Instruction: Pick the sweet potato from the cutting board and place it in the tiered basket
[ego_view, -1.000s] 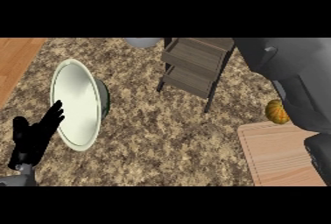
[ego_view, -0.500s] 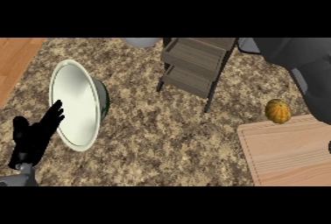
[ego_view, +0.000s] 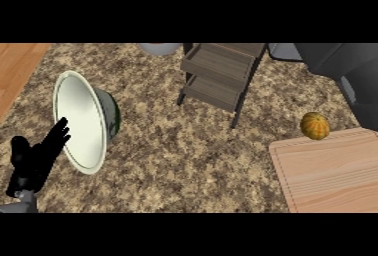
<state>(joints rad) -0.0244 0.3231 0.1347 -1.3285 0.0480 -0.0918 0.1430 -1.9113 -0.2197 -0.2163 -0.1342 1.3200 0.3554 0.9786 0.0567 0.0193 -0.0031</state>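
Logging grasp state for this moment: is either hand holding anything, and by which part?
Nothing is held. The left hand rests open with fingers up, and the sweet potato sits untouched at the cutting board's far edge. The right hand is not visible.

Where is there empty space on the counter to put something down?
The widest bare patch of counter lies between the bowl and the cutting board, below the tiered basket. The board itself is mostly bare; only the sweet potato sits at its far edge. It is crowded by the bowl, where the left hand rests.
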